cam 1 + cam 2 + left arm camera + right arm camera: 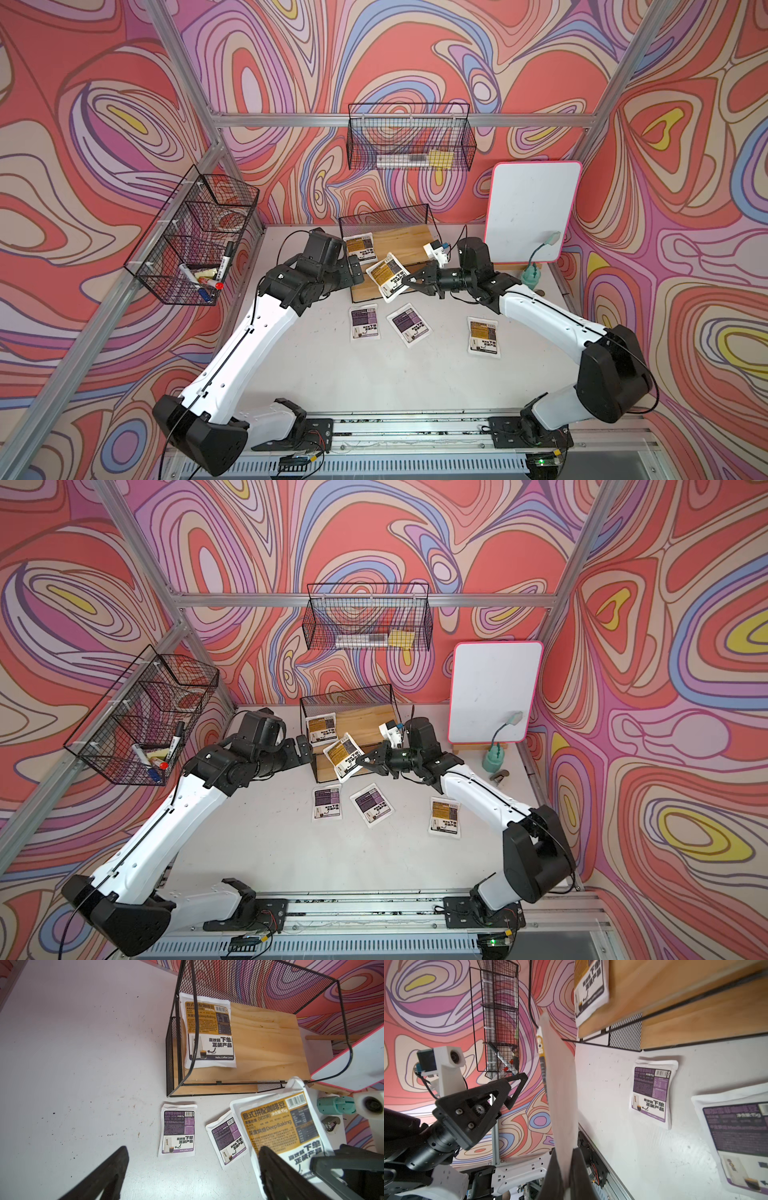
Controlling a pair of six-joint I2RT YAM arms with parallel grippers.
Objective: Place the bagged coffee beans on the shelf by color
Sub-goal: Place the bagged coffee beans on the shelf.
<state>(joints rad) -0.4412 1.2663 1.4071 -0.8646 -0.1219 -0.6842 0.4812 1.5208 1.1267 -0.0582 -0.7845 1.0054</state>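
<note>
Held pouch (pixel 388 275) near shelf (pixel 408 240) front edge

One orange-brown pouch (pixel 360 248) lies flat on the upper board of the shelf (pixel 409 237), at its left end. A second orange-brown pouch (pixel 388 275) hangs tilted before the shelf, pinched in the right claw (pixel 407 281). Two purple pouches (pixel 364 323) and a third orange-brown pouch (pixel 483 336) lie flat on the counter (pixel 332 374).

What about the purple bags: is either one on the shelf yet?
No, both purple bags lie flat on the table, in front of the shelf.

White arm links (pixel 270 324), black joints (pixel 615 374), thin cables (pixel 226 360), black right gripper (pixel 407 281)
</note>
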